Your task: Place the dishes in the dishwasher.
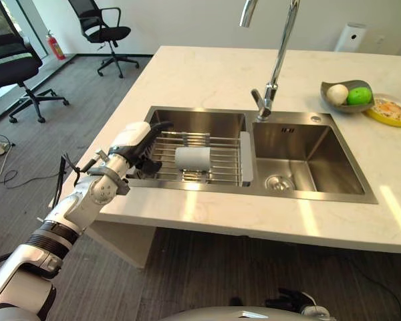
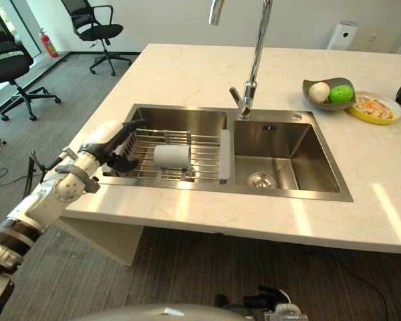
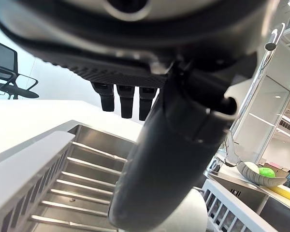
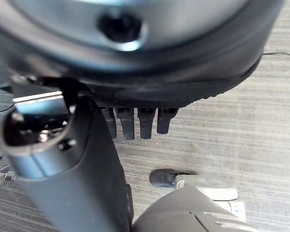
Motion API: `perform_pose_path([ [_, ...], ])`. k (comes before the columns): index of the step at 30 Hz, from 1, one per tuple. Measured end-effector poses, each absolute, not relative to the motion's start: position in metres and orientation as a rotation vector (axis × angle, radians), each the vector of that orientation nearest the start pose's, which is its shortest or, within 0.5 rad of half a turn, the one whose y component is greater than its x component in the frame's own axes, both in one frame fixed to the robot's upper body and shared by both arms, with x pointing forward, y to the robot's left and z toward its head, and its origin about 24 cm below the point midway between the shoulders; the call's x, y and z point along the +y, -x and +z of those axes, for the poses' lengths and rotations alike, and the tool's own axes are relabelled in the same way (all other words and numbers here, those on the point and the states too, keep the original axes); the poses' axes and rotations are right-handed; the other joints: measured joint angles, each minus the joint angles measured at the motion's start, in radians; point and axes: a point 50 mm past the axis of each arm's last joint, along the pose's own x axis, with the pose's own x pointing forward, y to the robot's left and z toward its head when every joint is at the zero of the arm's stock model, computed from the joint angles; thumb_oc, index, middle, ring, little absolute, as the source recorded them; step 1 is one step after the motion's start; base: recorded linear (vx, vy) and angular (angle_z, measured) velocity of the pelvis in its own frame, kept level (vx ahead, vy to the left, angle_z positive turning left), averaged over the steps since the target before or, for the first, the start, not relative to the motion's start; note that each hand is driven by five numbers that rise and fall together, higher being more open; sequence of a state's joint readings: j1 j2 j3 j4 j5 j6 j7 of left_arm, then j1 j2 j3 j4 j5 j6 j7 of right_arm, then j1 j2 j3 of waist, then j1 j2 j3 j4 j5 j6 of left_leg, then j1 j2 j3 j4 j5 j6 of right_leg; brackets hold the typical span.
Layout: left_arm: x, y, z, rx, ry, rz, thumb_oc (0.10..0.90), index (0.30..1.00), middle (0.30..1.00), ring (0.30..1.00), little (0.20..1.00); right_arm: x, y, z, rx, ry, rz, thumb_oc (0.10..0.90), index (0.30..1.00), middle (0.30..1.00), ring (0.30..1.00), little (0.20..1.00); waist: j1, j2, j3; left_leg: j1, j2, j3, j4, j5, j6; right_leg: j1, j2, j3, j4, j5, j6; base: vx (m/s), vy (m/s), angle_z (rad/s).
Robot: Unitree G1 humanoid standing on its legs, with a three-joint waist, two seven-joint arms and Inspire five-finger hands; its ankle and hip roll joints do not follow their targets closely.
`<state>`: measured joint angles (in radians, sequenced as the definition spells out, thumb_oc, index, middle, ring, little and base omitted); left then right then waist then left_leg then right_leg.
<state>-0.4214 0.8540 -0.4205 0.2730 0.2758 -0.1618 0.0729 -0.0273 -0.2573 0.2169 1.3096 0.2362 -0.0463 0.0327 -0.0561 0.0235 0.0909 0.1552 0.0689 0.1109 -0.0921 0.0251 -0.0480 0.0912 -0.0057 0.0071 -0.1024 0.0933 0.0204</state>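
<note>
While the left robot hand [image 1: 142, 148] reaches over the left edge of the pale marble worktop [image 1: 200, 77], it hangs above the left end of the wire dish rack [image 1: 200, 158] that sits across the left basin of the double steel sink [image 1: 301, 164]. Its fingers [image 3: 124, 99] are straight and relaxed, the thumb stands apart from them, and they hold nothing. A white cup [image 1: 192, 158] lies on its side in the middle of the rack, just beside the hand but not touching it. The right basin has a round drain [image 1: 278, 181] in its floor, and the tall tap [image 1: 275, 63] rises from the back edge of the sink, between the two basins. Near the back right corner of the worktop a grey bowl [image 1: 345, 101] carries a white fruit [image 1: 337, 93] and a green fruit [image 1: 359, 95], and a yellow plate [image 1: 389, 111] touches it on the right side. The right robot hand [image 4: 135, 121] hangs over the striped grey floor [image 4: 261, 130], with its fingers straight and holding nothing. Black office chairs [image 1: 103, 30] stand on the floor, well apart from the worktop.
</note>
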Motion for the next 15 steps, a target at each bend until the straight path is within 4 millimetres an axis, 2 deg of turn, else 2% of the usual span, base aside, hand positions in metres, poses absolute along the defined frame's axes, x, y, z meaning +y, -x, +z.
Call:
perform_pose_path([
  [6,0.215,-0.313,0.106,-0.202,-1.147,-0.294,0.8,0.9,0.9,0.9,0.9,-0.236,-0.087,-0.162,1.236,0.179,-0.072,0.8,0.9,0.9,0.9,0.9,-0.009,0.003,-0.019,-0.001,0.001,-0.005,-0.001,-0.002,-0.003,0.0,0.001,-0.005,-0.001,-0.001,0.005,0.01,-0.026,0.01],
  [9,0.203,-0.311,0.095,-0.188,-1.131,-0.355,0.8,0.9,0.9,0.9,0.9,-0.238,-0.077,-0.164,1.26,0.179,-0.078,0.8,0.9,0.9,0.9,0.9,-0.012,0.009,-0.04,-0.003,0.002,-0.004,-0.006,-0.007,-0.011,-0.005,0.0,-0.001,-0.002,0.002,0.009,0.01,-0.028,-0.02],
  [13,0.187,-0.309,0.076,-0.148,-1.084,-0.411,0.8,0.9,0.9,0.9,0.9,-0.243,-0.074,-0.163,1.269,0.203,-0.074,0.8,0.9,0.9,0.9,0.9,-0.012,0.027,-0.064,-0.014,0.002,0.012,-0.006,-0.002,-0.005,-0.022,0.0,0.01,-0.001,0.009,0.007,0.01,-0.031,-0.11],
  [15,0.183,-0.309,0.073,-0.146,-1.076,-0.426,0.8,0.9,0.9,0.9,0.9,-0.243,-0.074,-0.163,1.27,0.212,-0.069,0.8,0.9,0.9,0.9,0.9,-0.019,0.032,-0.067,-0.016,0.003,0.016,-0.005,-0.001,-0.004,-0.027,0.003,0.017,-0.003,0.012,0.007,0.01,-0.031,-0.11],
])
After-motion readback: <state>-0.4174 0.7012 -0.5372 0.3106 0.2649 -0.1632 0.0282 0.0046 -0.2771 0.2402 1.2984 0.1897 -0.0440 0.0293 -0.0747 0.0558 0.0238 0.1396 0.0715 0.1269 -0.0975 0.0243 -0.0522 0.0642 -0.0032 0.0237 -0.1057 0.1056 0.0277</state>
